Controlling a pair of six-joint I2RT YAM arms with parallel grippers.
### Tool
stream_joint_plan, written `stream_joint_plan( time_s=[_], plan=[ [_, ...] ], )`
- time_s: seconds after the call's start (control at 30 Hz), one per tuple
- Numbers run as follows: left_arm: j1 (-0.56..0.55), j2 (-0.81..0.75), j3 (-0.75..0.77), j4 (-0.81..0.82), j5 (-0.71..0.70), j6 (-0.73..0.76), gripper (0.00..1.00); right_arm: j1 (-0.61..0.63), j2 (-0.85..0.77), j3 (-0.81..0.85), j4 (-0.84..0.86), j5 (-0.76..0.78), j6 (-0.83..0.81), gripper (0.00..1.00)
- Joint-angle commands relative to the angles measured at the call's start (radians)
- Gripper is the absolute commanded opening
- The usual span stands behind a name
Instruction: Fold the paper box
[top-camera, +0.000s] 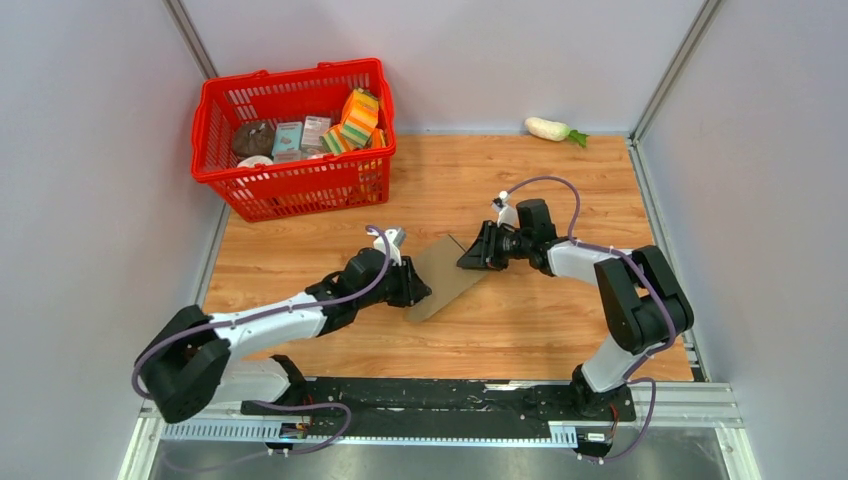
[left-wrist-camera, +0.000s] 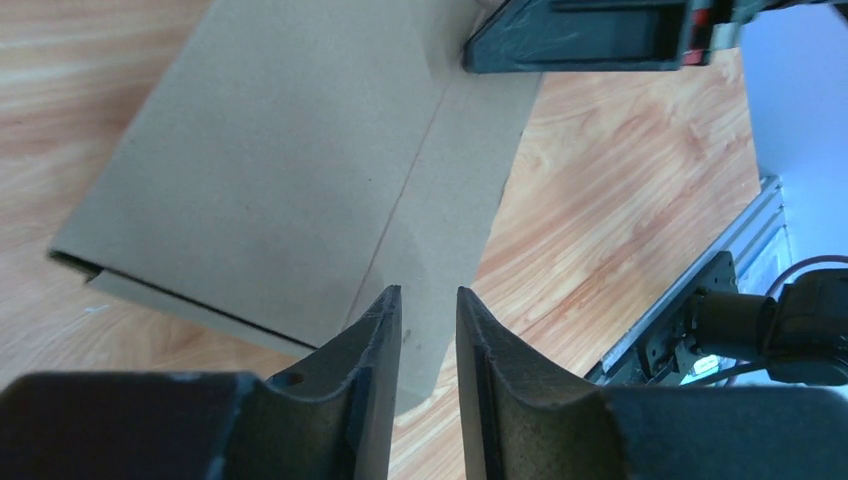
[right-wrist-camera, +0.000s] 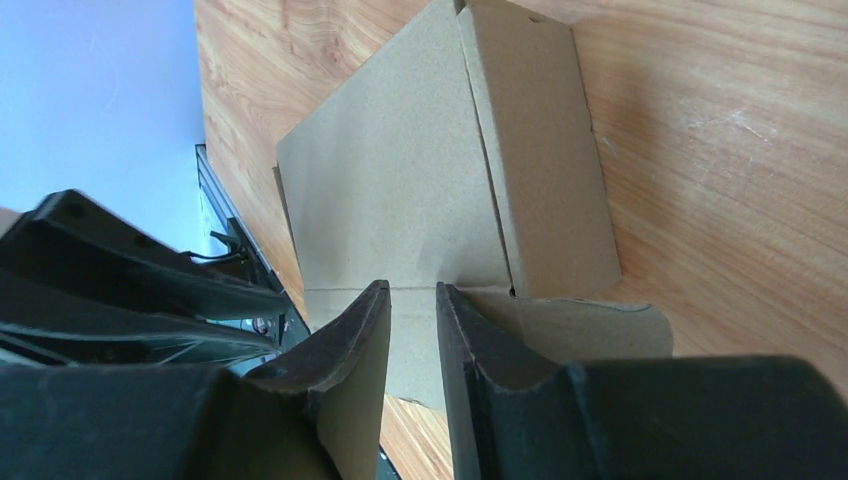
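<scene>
Two robot arms are working over a plain brown paper box (top-camera: 445, 280) that is lying flat near the centre of a wooden desk (top-camera: 480, 180), its long side running from 7 o'clock to 1 o'clock in the overhead view. The left tool (top-camera: 420, 290) is reaching in at the box's 9 o'clock edge, while the right tool (top-camera: 466, 262) is meeting it at the 2 o'clock corner, so the cardboard is sitting between the two. In the left wrist view the fingers (left-wrist-camera: 375, 340) are standing a narrow slot apart. A creased flap of the box is showing face-on beyond the gap, nothing is visibly clamped between them, and one layer of cardboard is lying doubled over another along the 8 o'clock edge. The right wrist view is showing much the same: its fingers (right-wrist-camera: 365, 330) are parted by a slim gap over a short flap at the near edge of the sheet, with a narrower panel lying folded along the 3 o'clock side of the main panel. At 11 o'clock on the desk a red shopping basket (top-camera: 300, 190) is holding an assortment of packaged groceries (top-camera: 345, 125). A white radish (top-camera: 548, 128) with green leaves is resting against the far wall at 1 o'clock, well apart from the box.
</scene>
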Motion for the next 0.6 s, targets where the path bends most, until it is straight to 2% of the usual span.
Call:
stream_joint_plan(
  time_s=[0.0, 0.17, 0.33, 0.43, 0.47, 0.57],
  plan=[
    [0.002, 0.131, 0.012, 0.141, 0.065, -0.06, 0.32, -0.005, -0.051, -0.013, 0.024, 0.028, -0.033, 0.32],
    [0.002, 0.188, -0.029, 0.151, 0.05, -0.063, 0.29, -0.008, -0.171, -0.018, -0.031, 0.141, -0.09, 0.43],
    [0.003, 0.174, -0.054, 0.134, 0.062, -0.052, 0.29, -0.042, -0.094, 0.116, -0.096, 0.114, -0.049, 0.43],
    [0.005, 0.129, -0.034, 0.08, 0.056, -0.023, 0.36, -0.045, -0.054, 0.183, -0.136, 0.141, -0.073, 0.46],
    [0.011, 0.093, -0.007, 0.054, 0.053, -0.012, 0.42, -0.044, -0.027, 0.2, -0.153, 0.138, -0.081, 0.5],
    [0.034, 0.015, 0.059, -0.062, 0.048, 0.029, 0.5, -0.045, 0.024, 0.298, -0.264, 0.126, -0.122, 0.49]
  ],
)
